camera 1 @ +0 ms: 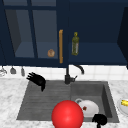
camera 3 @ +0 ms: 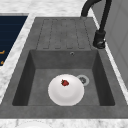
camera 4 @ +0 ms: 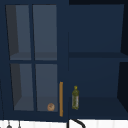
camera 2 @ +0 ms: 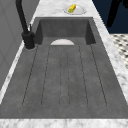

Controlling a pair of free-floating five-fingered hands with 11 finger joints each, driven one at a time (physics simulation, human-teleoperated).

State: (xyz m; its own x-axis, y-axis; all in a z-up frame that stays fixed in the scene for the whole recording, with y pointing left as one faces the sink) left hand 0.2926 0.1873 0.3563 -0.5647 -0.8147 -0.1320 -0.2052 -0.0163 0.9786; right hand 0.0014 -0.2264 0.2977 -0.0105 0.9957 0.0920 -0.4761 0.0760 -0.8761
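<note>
My left hand point(camera 1: 37, 80) hovers over the back left of the sink's ribbed drainboard point(camera 1: 42, 100), fingers spread and open, holding nothing. My right hand point(camera 1: 100, 119) floats at the sink's front rim on the right, close to a white plate point(camera 1: 91, 108) lying in the basin. A small strawberry point(camera 3: 65, 82) rests on that plate point(camera 3: 66, 90). A large red ball point(camera 1: 67, 115) sits at the front edge of the sink, between the drainboard and the basin.
A black faucet point(camera 1: 68, 75) stands behind the sink. A plate point(camera 1: 123, 106) with corn point(camera 1: 124, 102) lies on the right counter. The cabinet above holds an olive oil bottle point(camera 1: 75, 43) on its open shelf, and a brown item point(camera 1: 51, 53) behind the glass door with a wooden handle point(camera 1: 60, 46).
</note>
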